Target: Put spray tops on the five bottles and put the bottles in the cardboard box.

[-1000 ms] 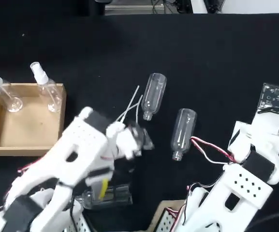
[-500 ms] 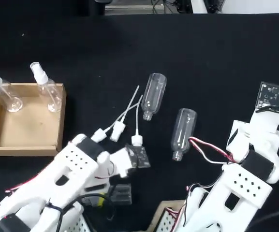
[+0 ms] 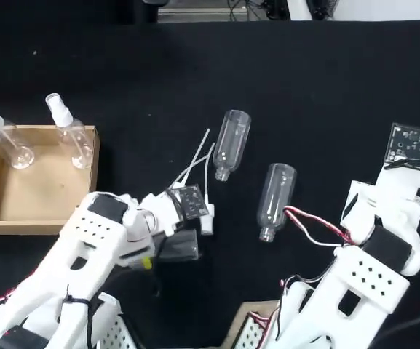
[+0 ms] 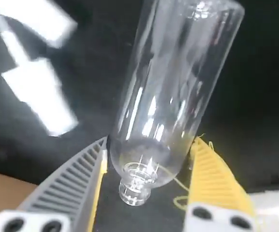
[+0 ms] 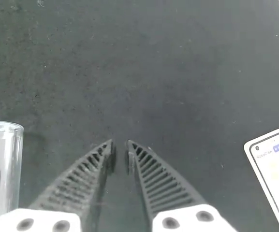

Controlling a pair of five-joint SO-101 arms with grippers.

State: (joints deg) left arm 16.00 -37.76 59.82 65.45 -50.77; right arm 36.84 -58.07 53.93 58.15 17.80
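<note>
**Inspector:** What is obscured or cut off?

**Assessor:** In the high view the left arm covers its own pincer, and its load is hard to make out beneath it. In the left wrist view, white shapes beside the bottle are too blurred to identify. In the right wrist view, a clear bottle [image 5: 1, 164] and a phone [image 5: 274, 164] are each cut by the frame edge.

**Inspector:** Orientation of the bottles?

**Assessor:** The held bottle [image 4: 178, 82] has its open neck toward the wrist camera and its base away from it, with no spray top on. Two uncapped bottles [image 3: 231, 142] [image 3: 276, 190] lie on the black table [image 3: 304, 87], long axes roughly parallel, necks toward the arms. Loose spray tops [image 3: 207, 218] lie beside them, with thin tubes running off toward the far side. Two capped bottles [image 3: 71, 138] [image 3: 6, 142] stand at the far side of the cardboard box [image 3: 38, 227].

**Inspector:** Pincers?

**Assessor:** The left gripper [image 4: 149, 159] is parted to the bottle's width, one finger against each side of its shoulder. The right gripper [image 5: 120, 151] shows only a sliver of gap at its tips and holds nothing, above bare table.
</note>
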